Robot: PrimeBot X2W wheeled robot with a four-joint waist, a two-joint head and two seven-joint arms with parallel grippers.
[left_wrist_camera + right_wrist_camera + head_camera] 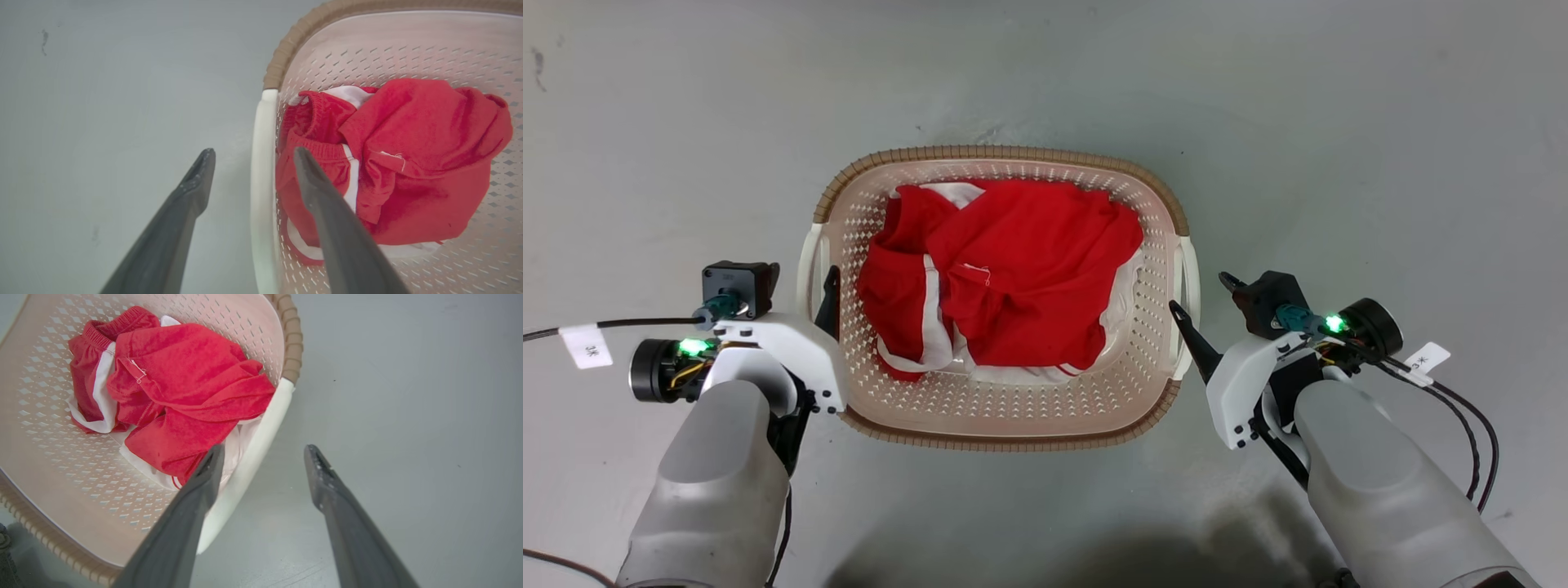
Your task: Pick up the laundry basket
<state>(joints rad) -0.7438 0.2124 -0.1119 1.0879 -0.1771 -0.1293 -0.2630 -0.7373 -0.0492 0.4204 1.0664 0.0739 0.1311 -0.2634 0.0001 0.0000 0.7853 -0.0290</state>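
Nearest the lens, both grippers' fingers stand apart. The left gripper (253, 152) straddles the white left handle (261, 183) and the right gripper (264, 449) the white right handle (265, 428), each with one finger over the red clothes (184, 384) and one over the floor (408, 416). I judge both should sink further, close firmly and rise level. The head view gives the whole laundry basket (1013, 153) standing on the floor between the arms, while the wrist views make each straddle plain.
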